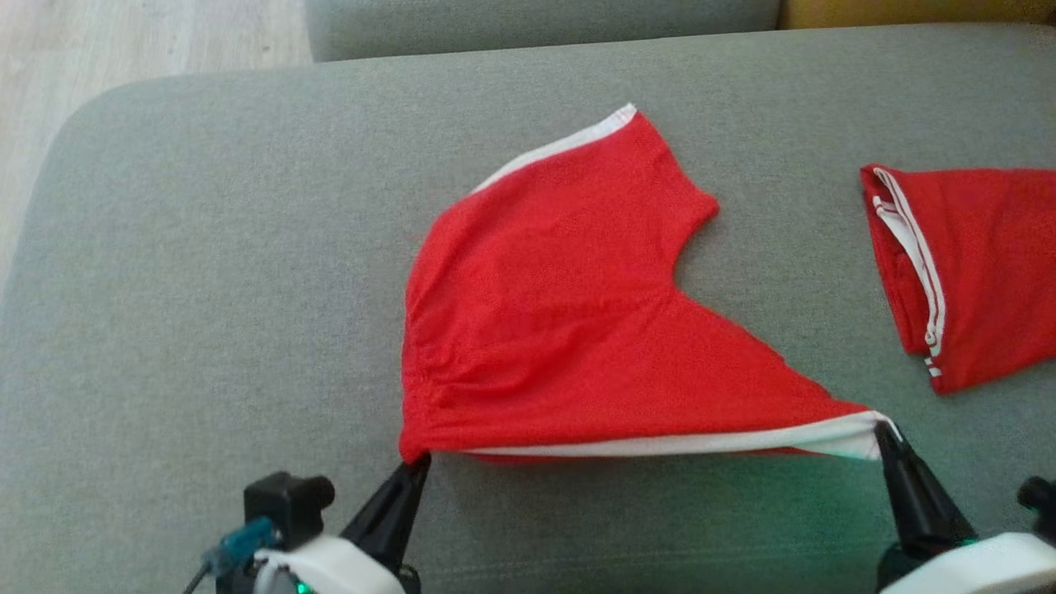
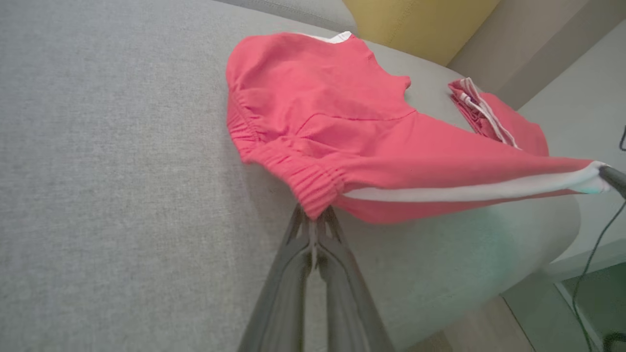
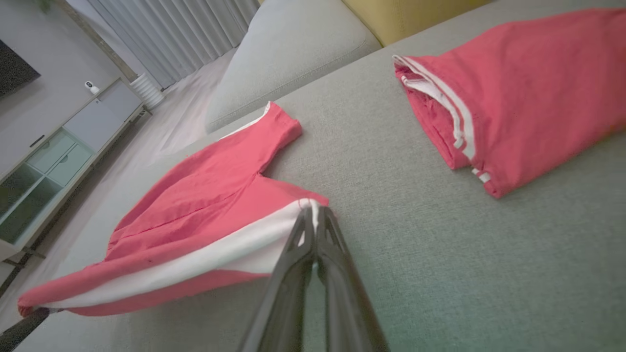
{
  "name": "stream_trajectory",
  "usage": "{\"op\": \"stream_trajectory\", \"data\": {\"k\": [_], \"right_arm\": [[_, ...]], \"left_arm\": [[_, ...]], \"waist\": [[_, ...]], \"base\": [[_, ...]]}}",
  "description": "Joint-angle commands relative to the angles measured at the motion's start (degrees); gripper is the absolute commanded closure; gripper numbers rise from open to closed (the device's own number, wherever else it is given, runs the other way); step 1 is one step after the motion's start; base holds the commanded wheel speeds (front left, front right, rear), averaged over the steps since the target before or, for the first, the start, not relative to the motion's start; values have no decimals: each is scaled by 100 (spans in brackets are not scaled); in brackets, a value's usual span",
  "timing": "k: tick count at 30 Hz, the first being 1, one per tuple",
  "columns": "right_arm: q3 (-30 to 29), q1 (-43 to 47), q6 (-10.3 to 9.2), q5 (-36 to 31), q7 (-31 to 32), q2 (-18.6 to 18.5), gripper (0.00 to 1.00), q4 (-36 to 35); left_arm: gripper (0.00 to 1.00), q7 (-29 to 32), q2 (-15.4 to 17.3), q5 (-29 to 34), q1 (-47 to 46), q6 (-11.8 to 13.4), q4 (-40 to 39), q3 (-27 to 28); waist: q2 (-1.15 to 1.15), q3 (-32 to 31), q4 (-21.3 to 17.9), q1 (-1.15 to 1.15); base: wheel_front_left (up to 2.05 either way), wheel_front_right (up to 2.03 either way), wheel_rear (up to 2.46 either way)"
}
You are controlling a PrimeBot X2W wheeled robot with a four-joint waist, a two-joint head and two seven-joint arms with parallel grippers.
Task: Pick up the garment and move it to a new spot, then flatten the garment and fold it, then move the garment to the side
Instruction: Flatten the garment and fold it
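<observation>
The garment is a pair of red shorts with a white side stripe, spread on the grey sofa seat. Its near edge is lifted and stretched taut between my two grippers. My left gripper is shut on the gathered waistband corner. My right gripper is shut on the leg hem at the end of the white stripe. The far leg lies flat on the cushion. In the left wrist view the right fingertip pinches the stripe's end.
A second red garment with white stripes lies folded at the right of the seat. A grey back cushion and a yellow one stand behind. The seat's left edge drops to a wooden floor.
</observation>
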Motion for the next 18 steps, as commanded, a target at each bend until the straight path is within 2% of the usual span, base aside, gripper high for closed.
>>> {"op": "stream_trajectory", "data": {"k": [1,3,7,12,18], "right_arm": [[-17,-57,22,-83,136,-31,100,-412],[-192,149,22,-192,483,76,100,-903],[-383,-8,22,-333,719,130,100,-1175],[-471,-879,22,-419,927,89,100,-961],[-373,-2517,22,-428,1084,-189,100,-130]], "left_arm": [[100,72,141,-19,-82,108,-462,171],[100,334,275,-4,213,325,-1139,157],[100,528,388,-20,196,384,-1567,196],[100,770,460,-118,-375,170,-1485,246],[100,1020,369,-404,-1390,-240,-969,320]], "waist": [[0,-1,-18,1],[0,32,-30,1],[0,160,40,1],[0,490,227,1],[0,1064,537,1]], "base": [[0,0,0],[0,0,0],[0,0,0],[0,0,0],[0,0,0]]}}
